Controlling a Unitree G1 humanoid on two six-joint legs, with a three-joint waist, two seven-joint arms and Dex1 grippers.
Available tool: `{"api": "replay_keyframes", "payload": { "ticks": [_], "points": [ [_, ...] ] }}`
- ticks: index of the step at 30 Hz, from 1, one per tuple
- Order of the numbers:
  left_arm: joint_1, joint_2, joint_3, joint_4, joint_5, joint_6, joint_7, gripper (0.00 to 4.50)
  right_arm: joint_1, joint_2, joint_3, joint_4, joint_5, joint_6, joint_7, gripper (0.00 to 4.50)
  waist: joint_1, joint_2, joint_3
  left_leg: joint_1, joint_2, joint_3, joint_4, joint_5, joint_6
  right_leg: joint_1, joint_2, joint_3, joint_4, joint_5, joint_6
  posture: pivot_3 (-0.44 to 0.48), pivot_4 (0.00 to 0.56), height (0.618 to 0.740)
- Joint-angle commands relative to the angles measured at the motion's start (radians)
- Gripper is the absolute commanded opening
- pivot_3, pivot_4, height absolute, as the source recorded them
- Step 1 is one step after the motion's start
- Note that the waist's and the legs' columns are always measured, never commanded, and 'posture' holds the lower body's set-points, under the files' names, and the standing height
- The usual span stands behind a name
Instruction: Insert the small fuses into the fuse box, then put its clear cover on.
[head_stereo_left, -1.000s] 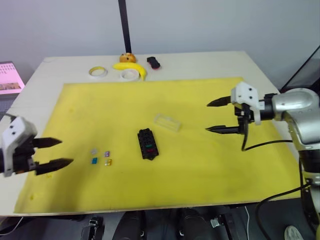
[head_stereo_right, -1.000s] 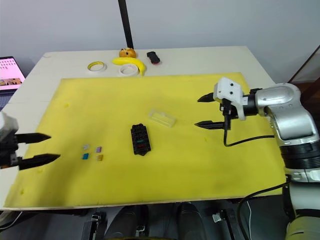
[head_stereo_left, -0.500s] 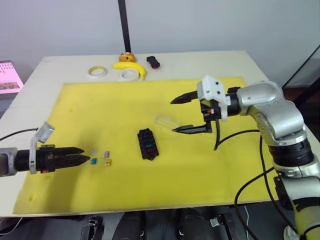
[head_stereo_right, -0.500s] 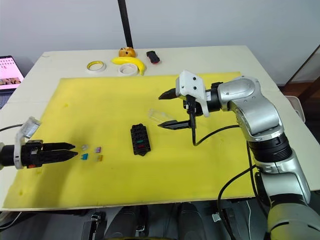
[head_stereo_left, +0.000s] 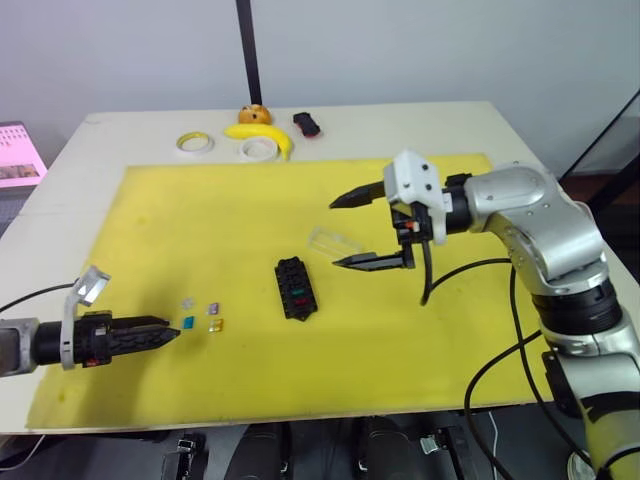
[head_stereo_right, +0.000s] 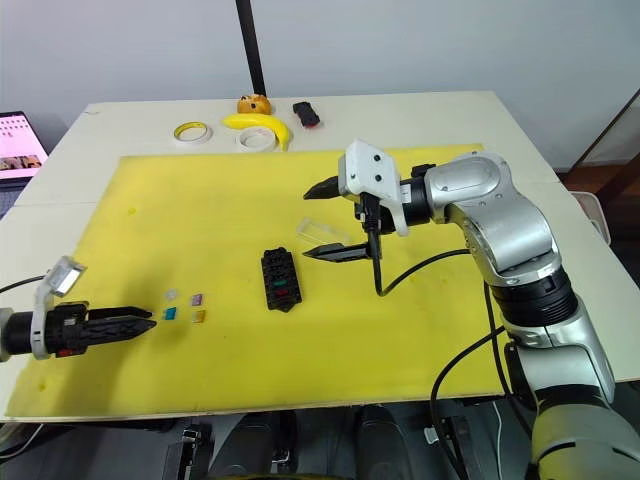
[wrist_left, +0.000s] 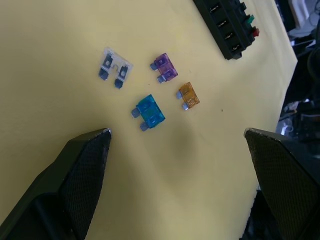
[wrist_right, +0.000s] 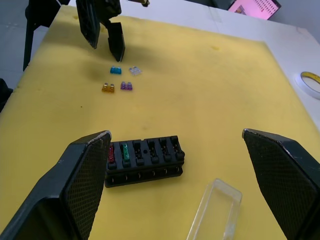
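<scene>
Clear cover (head_stereo_right: 320, 229) between wide-open, empty right end effector (head_stereo_right: 324, 220) fingers, below them.

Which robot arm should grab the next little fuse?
Probably the left. Its open left gripper sits right beside the loose small fuses on the mat, while the right gripper hangs open over by the clear cover.
</scene>
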Motion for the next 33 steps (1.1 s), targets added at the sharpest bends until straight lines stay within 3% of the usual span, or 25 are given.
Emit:
{"api": "replay_keyframes", "payload": {
  "ticks": [1,14,31,33],
  "points": [
    [-0.017,-0.028,-0.006,0.001,-0.018,0.022,0.022,4.5,-0.03,0.003,-0.008,-0.016,0.002,-0.016,-0.006,4.45,0.002,0.0,0.0,0.0,0.0,0.0,0.0,0.0,0.0,0.0,0.0,0.0,0.0,0.0,0.0,0.0,0.15,0.74],
    [-0.108,-0.052,-0.074,0.006,-0.039,0.116,0.017,4.5,-0.037,0.004,0.006,-0.007,-0.01,-0.034,-0.016,4.45,0.007,0.0,0.0,0.0,-0.002,-0.001,0.0,0.0,0.0,0.001,-0.001,-0.001,0.0,0.0,0.0,0.0,0.15,0.74],
    [-0.129,-0.064,-0.158,0.059,0.038,0.033,-0.006,4.5,-0.039,0.008,0.014,-0.002,-0.023,-0.041,-0.024,4.45,0.005,0.0,0.0,0.0,-0.002,-0.001,0.0,0.0,0.0,0.001,-0.001,-0.001,0.0,0.0,0.0,0.0,0.15,0.74],
    [-0.129,-0.065,-0.157,0.068,0.043,0.026,-0.006,3.95,-0.04,0.011,0.017,0.001,-0.026,-0.043,-0.026,4.5,0.004,0.0,0.0,0.0,-0.002,-0.001,0.0,0.0,0.0,0.001,-0.001,-0.001,0.0,0.0,0.0,0.0,0.15,0.74]
  ]
}}
